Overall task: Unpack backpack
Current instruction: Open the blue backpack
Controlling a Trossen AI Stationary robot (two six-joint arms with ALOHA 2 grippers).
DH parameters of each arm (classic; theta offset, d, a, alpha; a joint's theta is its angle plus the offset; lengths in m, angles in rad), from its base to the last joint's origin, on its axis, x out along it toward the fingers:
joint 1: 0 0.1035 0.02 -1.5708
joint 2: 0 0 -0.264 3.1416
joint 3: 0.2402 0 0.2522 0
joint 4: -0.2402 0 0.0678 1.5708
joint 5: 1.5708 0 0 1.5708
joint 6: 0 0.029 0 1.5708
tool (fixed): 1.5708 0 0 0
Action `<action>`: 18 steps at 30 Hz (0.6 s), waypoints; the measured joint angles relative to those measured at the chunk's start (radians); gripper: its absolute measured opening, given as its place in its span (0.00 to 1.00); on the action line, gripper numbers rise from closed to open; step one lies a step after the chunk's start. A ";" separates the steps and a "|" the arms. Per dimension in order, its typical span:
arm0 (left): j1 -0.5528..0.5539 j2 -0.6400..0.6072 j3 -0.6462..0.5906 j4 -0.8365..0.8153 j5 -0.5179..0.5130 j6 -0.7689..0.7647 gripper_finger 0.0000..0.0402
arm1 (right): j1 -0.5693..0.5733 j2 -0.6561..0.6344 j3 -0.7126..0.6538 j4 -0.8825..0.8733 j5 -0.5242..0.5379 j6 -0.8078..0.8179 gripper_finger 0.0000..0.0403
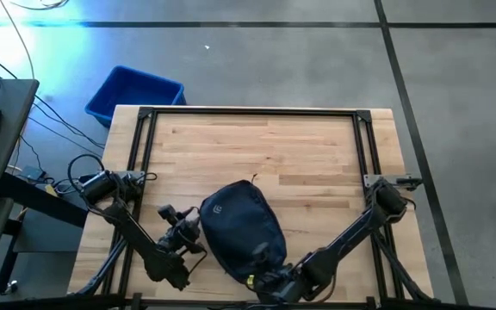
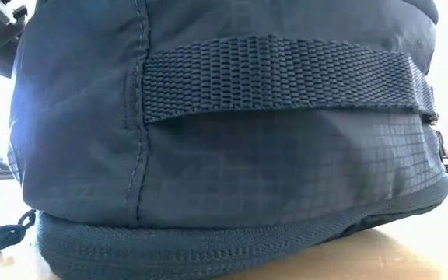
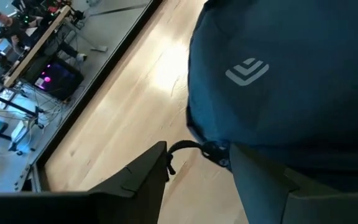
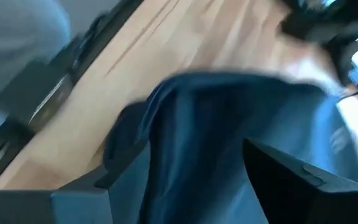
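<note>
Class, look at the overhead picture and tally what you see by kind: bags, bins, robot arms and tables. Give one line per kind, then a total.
Bags: 1, the dark navy soft fabric backpack on the table.
Bins: 1, the bright blue rigid plastic bin on the floor beyond the table.
Robot arms: 2, the left gripper and right gripper beside the backpack.
Tables: 1, the light wooden table.
Total: 5

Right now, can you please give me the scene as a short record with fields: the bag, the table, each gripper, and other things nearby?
bag: dark navy backpack, lying on the near-middle of the table, white logo facing up
table: wooden top with a black frame
left gripper: at the backpack's left edge, fingers apart around its cord pull
right gripper: at the backpack's near end, fingers apart
nearby: blue bin on the floor beyond the table's far left corner
</note>
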 joint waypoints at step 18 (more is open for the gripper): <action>0.004 0.000 0.000 0.095 -0.013 0.159 0.39 | -0.023 0.143 0.023 -0.015 0.199 -0.065 0.27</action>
